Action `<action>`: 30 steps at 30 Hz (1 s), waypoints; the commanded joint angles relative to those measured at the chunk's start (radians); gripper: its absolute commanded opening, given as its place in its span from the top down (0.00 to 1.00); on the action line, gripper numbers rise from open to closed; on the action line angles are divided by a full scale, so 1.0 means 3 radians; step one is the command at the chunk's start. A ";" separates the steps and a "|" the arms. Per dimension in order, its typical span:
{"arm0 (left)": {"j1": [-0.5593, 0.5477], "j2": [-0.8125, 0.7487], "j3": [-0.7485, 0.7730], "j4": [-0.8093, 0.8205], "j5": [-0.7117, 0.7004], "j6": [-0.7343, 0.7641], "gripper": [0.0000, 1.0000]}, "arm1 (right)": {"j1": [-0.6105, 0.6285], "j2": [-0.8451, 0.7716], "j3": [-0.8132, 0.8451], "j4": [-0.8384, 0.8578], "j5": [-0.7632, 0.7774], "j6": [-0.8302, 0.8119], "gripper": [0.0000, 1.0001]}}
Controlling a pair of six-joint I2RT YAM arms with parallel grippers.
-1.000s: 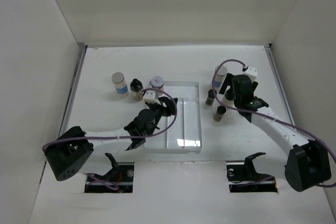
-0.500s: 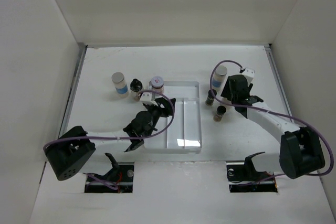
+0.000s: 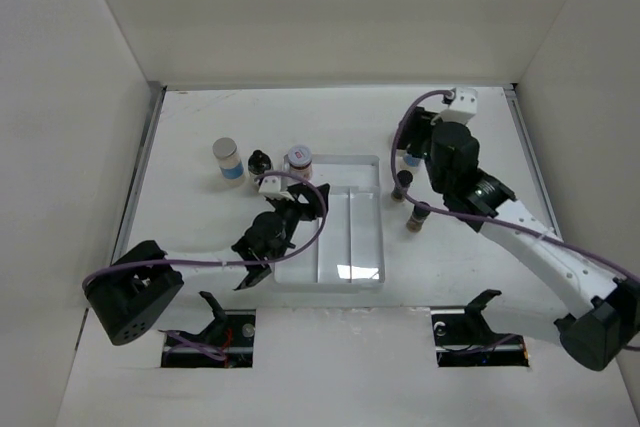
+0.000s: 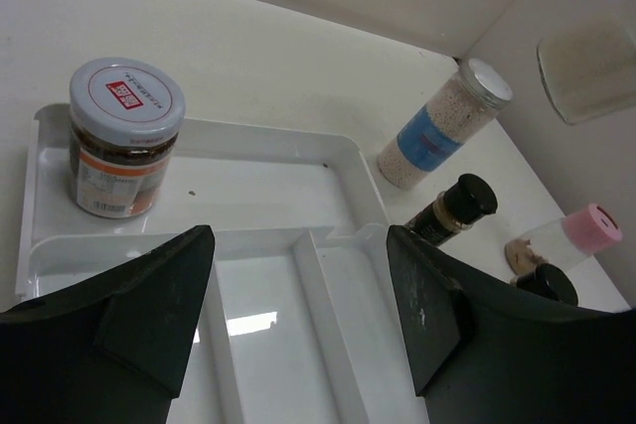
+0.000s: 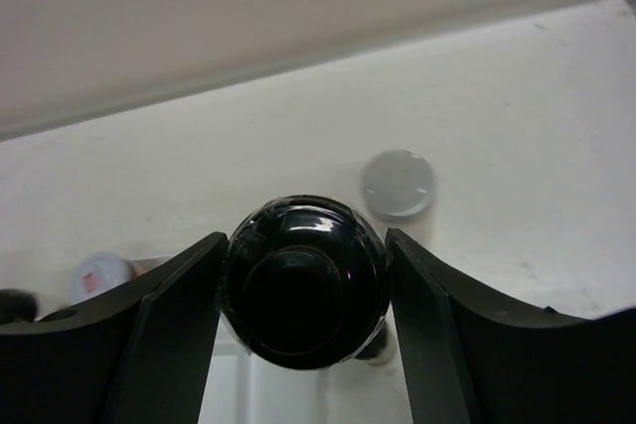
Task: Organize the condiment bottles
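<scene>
My right gripper (image 5: 303,245) is shut on a condiment bottle with a glossy black domed cap (image 5: 303,280), held above the table. A silver cap (image 5: 397,184) shows far below it. In the top view the silver-capped, blue-labelled bottle (image 3: 412,157) is partly hidden by that arm, and two black-capped bottles (image 3: 403,184) (image 3: 418,215) stand right of the clear divided tray (image 3: 375,247). My left gripper (image 4: 298,245) hangs open over the tray with nothing between its fingers. A white-lidded jar of brown contents (image 4: 124,136) stands in the tray's far left corner. A pink-capped bottle (image 4: 588,228) stands beyond the tray.
Left of the tray stand a silver-capped bottle with a blue label (image 3: 228,159) and a small black-topped bottle (image 3: 260,164). White walls close the table in at the back and on both sides. Purple cables loop over both arms.
My right gripper closed on the black-capped bottle and rose toward the back of the table. My left gripper's jaws opened over the tray and drew back slightly.
</scene>
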State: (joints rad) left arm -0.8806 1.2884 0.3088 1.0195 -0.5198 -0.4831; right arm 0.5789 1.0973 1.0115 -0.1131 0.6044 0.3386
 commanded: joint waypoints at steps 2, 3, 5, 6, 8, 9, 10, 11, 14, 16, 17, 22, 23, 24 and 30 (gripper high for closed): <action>0.0080 -0.0041 -0.0027 0.0263 -0.0032 -0.0036 0.31 | 0.0123 0.0585 0.0360 0.0499 -0.0434 -0.0101 0.55; 0.0095 -0.0030 -0.0017 0.0263 -0.0032 -0.0036 0.31 | 0.0123 0.0753 0.0442 0.0545 -0.0521 -0.0086 0.55; 0.0136 -0.0076 -0.0042 0.0242 -0.0032 -0.0036 0.31 | 0.0144 0.1101 0.0596 0.0592 -0.0593 -0.0055 0.55; 0.0161 -0.0117 -0.0073 0.0237 -0.0037 -0.0036 0.31 | 0.0164 0.1255 0.0652 0.0622 -0.0593 -0.0050 0.55; 0.0213 -0.0173 -0.0114 0.0232 -0.0042 -0.0051 0.31 | 0.0169 0.1500 0.0693 0.0714 -0.0568 -0.0045 0.55; 0.0228 -0.0179 -0.0124 0.0227 -0.0042 -0.0072 0.31 | 0.0169 0.1593 0.0699 0.0750 -0.0563 -0.0039 0.55; 0.0233 -0.0174 -0.0124 0.0227 -0.0042 -0.0087 0.31 | 0.0169 0.1659 0.0693 0.0776 -0.0583 -0.0014 0.55; 0.0233 -0.0158 -0.0124 0.0227 -0.0042 -0.0097 0.31 | 0.0169 0.1716 0.0683 0.0801 -0.0593 0.0001 0.55; 0.0208 -0.0117 -0.0109 0.0222 -0.0026 -0.0123 0.31 | 0.0164 0.1864 0.0632 0.0908 -0.0639 0.0012 0.55; 0.0213 -0.0087 -0.0099 0.0222 -0.0016 -0.0133 0.31 | 0.0169 0.1936 0.0602 0.0960 -0.0619 0.0022 0.55; 0.0223 -0.0081 -0.0094 0.0222 -0.0016 -0.0138 0.31 | 0.0169 0.1962 0.0596 0.0980 -0.0609 0.0022 0.55; 0.0233 -0.0153 -0.0150 0.0247 -0.0067 -0.0164 0.32 | 0.0195 0.2089 0.0673 0.1037 -0.0624 0.0032 0.55; 0.0233 -0.0158 -0.0155 0.0253 -0.0088 -0.0169 0.32 | 0.0235 0.2130 0.0729 0.1037 -0.0619 0.0037 0.55; 0.0238 -0.0168 -0.0165 0.0253 -0.0123 -0.0169 0.32 | 0.0256 0.2161 0.0765 0.1037 -0.0634 0.0042 0.55; 0.0233 -0.0230 -0.0216 0.0263 -0.0226 -0.0194 0.32 | 0.0445 0.2483 0.1061 0.0975 -0.0644 0.0063 0.53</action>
State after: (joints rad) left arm -0.8162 1.2469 0.2520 1.0367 -0.5621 -0.5247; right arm 0.6765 1.8301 1.2499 0.0780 0.4145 0.3405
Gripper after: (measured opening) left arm 0.687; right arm 0.686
